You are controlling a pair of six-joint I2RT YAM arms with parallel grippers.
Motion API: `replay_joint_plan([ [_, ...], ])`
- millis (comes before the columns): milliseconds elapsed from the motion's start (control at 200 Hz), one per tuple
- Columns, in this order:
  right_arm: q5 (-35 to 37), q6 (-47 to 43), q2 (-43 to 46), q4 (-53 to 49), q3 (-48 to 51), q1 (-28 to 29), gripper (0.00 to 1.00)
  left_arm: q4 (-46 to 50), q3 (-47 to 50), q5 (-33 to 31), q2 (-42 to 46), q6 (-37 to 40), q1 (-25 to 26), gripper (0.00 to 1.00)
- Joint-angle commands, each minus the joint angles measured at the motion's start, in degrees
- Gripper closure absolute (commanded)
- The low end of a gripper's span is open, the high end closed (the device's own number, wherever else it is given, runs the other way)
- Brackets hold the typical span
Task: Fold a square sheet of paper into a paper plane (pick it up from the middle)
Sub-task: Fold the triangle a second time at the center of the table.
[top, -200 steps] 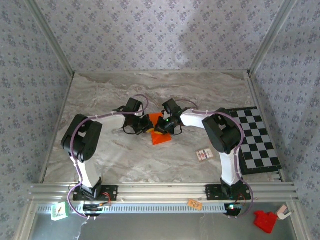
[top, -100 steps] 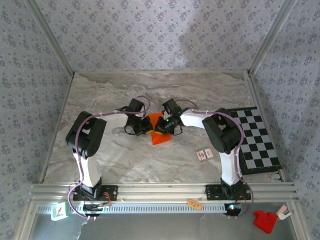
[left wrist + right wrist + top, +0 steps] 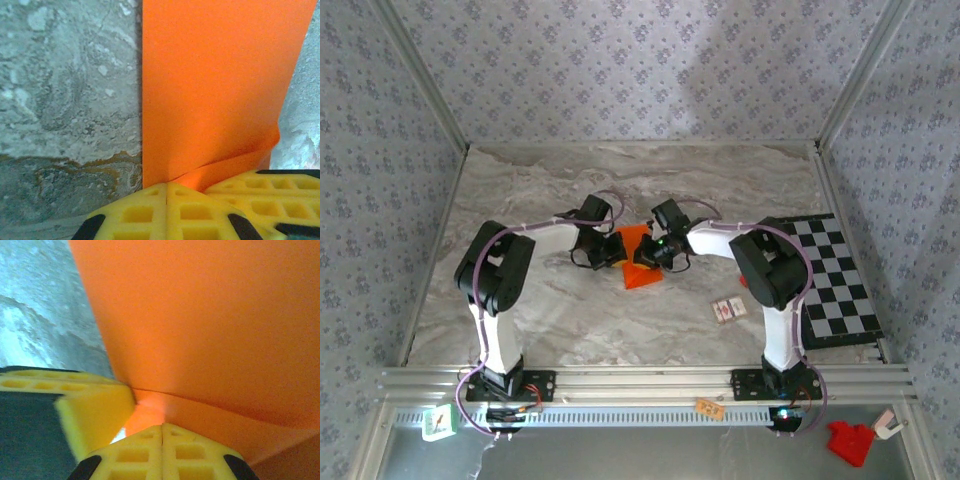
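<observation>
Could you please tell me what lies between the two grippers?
The creased orange paper lies there, between the left gripper and the right gripper; the top external view shows it.

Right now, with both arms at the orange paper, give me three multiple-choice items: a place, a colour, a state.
1. Where on the grey marbled table lies the black-and-white checkered board?
A) at its right edge
B) at its left edge
C) under the paper

2. What colour is the thin creased sheet of paper at the table's middle?
A) blue
B) white
C) orange

3. How do the yellow-fingered left gripper and right gripper stand?
A) both wide open
B) both shut
C) one open, one shut

Key: 1 A, the top view shows it far right; 2 C, bright orange in every view; 3 B, each wrist view shows fingertips meeting.
</observation>
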State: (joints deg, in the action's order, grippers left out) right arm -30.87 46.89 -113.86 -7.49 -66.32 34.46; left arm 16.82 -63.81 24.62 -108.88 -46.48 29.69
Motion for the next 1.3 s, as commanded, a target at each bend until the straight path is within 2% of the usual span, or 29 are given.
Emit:
replay_joint_plan([
  [0, -0.25, -1.52, 0.44, -0.69, 1.67, -0.52, 0.93, 3.59, -0.44, -2.03, -2.12, 1.45, 0.37, 1.00],
  [275, 3.27, -1.26, -0.87, -0.89, 4.30, -0.90, 0.93, 4.13, -1.81, -1.71, -2.05, 2.10, 0.32, 1.00],
  [400, 5.37, -0.67, -1.75, 0.66, 5.97, -0.93, 0.94, 3.13, -3.20, -0.18, 0.69, 1.41, 0.34, 1.00],
  [615, 7.01, 0.96, -3.10, 7.77, 9.18, -0.95, 0.94, -2.28, 1.55, -0.30, 9.66, -4.18, 0.32, 0.84],
  [730, 7.23, 1.57, -3.38, 9.41, 9.80, -1.08, 0.94, -5.21, 5.83, 1.74, 12.21, -7.13, 0.66, 0.82],
  [1019, 8.20, 2.33, -2.94, 8.78, 9.55, -1.32, 0.94, -3.20, 7.05, 4.71, 10.74, -5.66, 2.71, 0.83],
  [1294, 8.11, 3.02, -3.42, 7.33, 8.59, -1.37, 0.94, -0.86, 5.59, 5.26, 7.42, -4.10, 3.88, 0.90],
])
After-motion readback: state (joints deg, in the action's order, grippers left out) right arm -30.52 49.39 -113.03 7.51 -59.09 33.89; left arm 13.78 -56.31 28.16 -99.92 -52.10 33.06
